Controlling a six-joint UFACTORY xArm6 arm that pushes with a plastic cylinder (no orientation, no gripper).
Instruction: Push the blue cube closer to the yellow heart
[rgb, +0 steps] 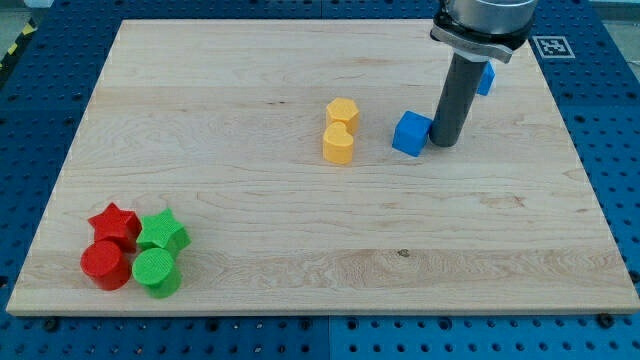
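Observation:
The blue cube (410, 133) sits right of the board's centre. My tip (444, 143) stands right against the cube's right side. Two yellow blocks sit to the cube's left: a yellow heart (339, 144) and, just above and touching it, a yellow hexagon-like block (342, 112). The cube is about a block's width from the heart. A second blue block (486, 78) shows partly behind the rod near the view's top right.
A cluster at the bottom left holds a red star (114, 223), a red cylinder (104, 265), a green star (163, 232) and a green cylinder (156, 272). The wooden board (300, 220) lies on a blue pegboard.

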